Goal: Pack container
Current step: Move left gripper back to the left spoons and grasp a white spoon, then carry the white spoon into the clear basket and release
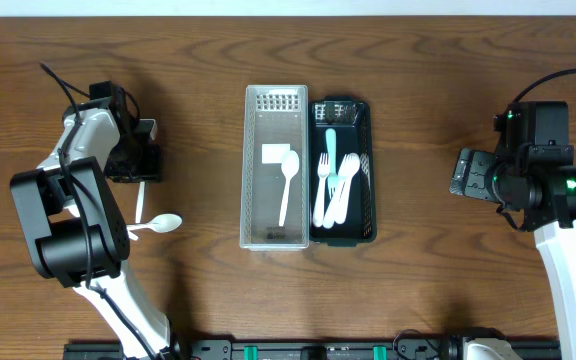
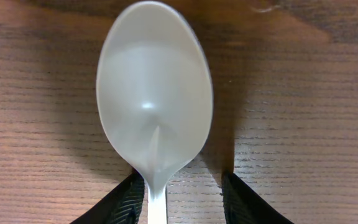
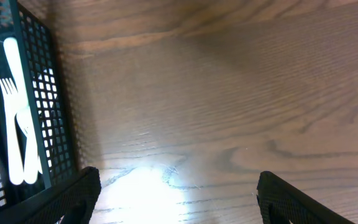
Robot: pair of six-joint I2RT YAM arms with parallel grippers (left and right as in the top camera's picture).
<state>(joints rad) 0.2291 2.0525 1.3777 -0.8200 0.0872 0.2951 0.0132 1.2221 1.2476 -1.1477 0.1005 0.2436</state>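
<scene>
A white plastic spoon [image 1: 165, 223] lies on the wooden table at the left. In the left wrist view its bowl [image 2: 154, 99] takes up the upper middle of the frame and its handle runs back between the fingers. My left gripper [image 2: 182, 177] [image 1: 138, 178] is open around the handle; the left finger is against it and the right finger stands apart. A clear container [image 1: 250, 170] at the centre holds one white spoon [image 1: 288, 180]. My right gripper [image 3: 176, 177] [image 1: 463, 175] is open and empty over bare table.
A black mesh basket [image 1: 370, 170] beside the clear container holds white forks [image 1: 336, 190] and a teal utensil [image 1: 331, 150]. Its side [image 3: 55, 124] shows at the left of the right wrist view. Glare marks the table between the right fingers.
</scene>
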